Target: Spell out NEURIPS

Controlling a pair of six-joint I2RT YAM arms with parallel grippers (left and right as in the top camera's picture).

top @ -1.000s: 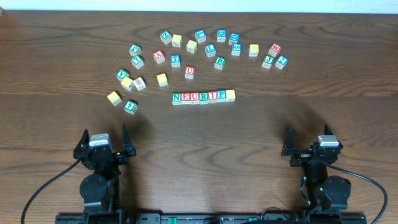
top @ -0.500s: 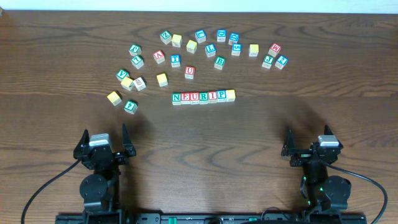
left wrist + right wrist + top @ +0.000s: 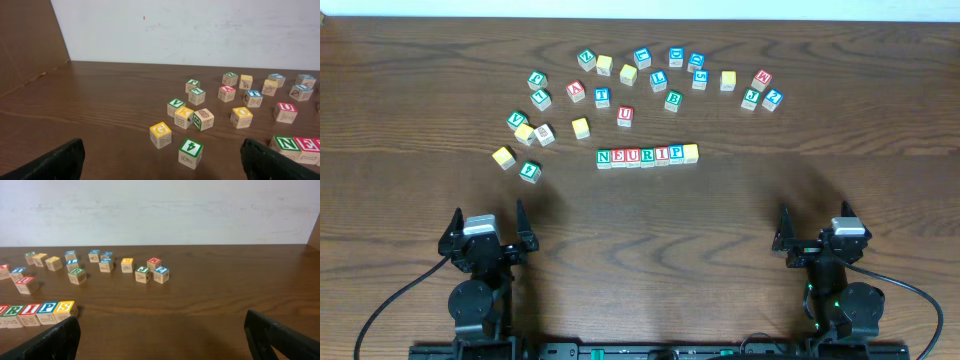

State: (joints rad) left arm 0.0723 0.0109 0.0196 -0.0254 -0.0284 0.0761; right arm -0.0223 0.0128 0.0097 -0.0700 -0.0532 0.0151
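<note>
A row of seven wooden letter cubes spelling NEURIPS (image 3: pixel 647 155) lies in the middle of the table, ending on the right in a yellow-faced S cube (image 3: pixel 690 152). Its left end, with the green N cube (image 3: pixel 287 145), shows at the right edge of the left wrist view. Its right end, with the S cube (image 3: pixel 65 308), shows at the lower left of the right wrist view. My left gripper (image 3: pixel 488 222) rests near the front edge at the left, open and empty. My right gripper (image 3: pixel 812 224) rests at the front right, also open with nothing between its fingers.
Several loose letter cubes lie scattered in an arc behind the row, from a green cube (image 3: pixel 529 170) and a yellow cube (image 3: pixel 503 157) at the left to a blue cube (image 3: pixel 773 98) at the right. A white wall (image 3: pixel 200 30) stands behind the table.
</note>
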